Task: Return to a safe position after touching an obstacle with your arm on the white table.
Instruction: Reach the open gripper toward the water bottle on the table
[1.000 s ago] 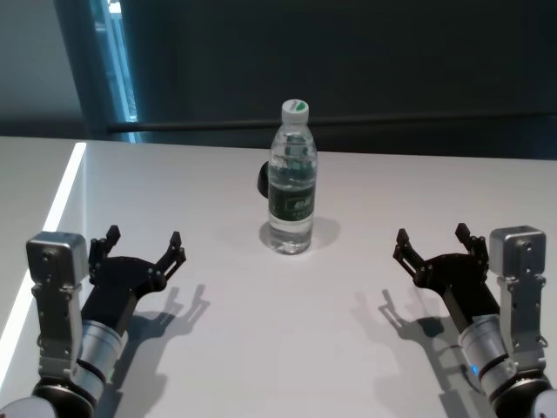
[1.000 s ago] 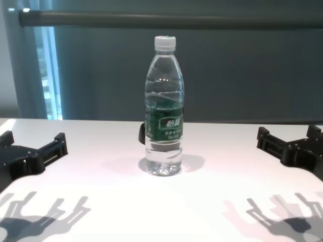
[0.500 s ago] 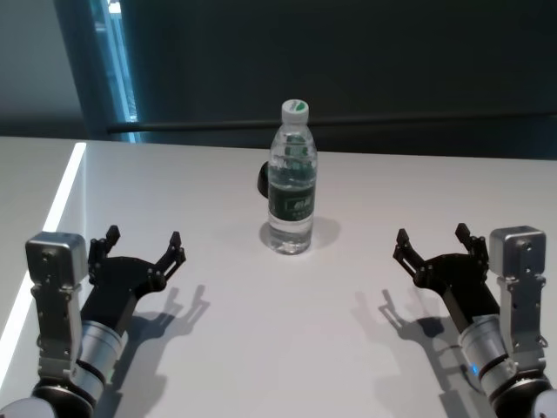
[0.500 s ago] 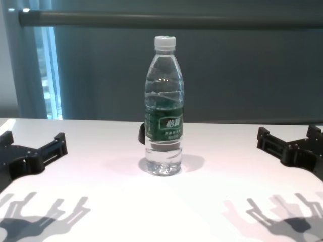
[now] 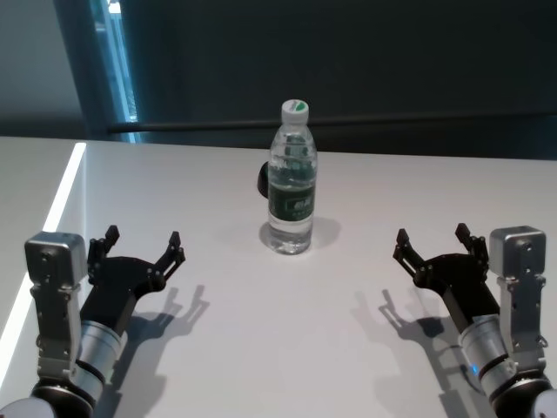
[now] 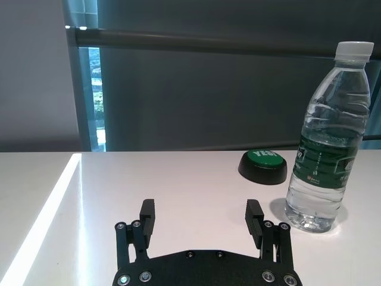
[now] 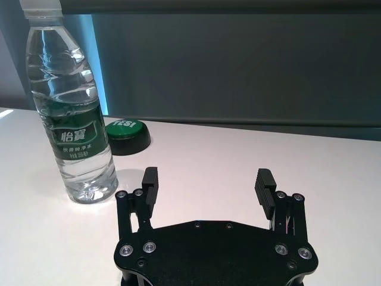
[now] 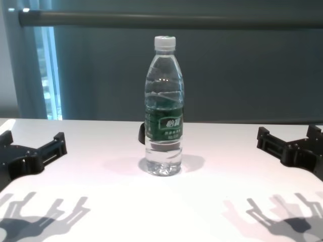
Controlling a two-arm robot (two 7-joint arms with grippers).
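With both sets of fingers spread wide and holding nothing: left gripper [image 5: 142, 246] and right gripper [image 5: 432, 242] low over white table [image 5: 261, 348], well apart from upright obstacle [image 5: 291, 178] standing midway ahead, neither nearer.

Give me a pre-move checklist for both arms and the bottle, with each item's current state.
1. Water bottle upright on the white table: ok.
2. Left gripper apart from the bottle, low on the robot's left: ok.
3. Right gripper apart from the bottle, low on the robot's right: ok.
4. Both grippers open and holding nothing: ok.
5. Green button behind the bottle, free of both arms: ok.
6. Either arm having touched the bottle yet: cannot tell.
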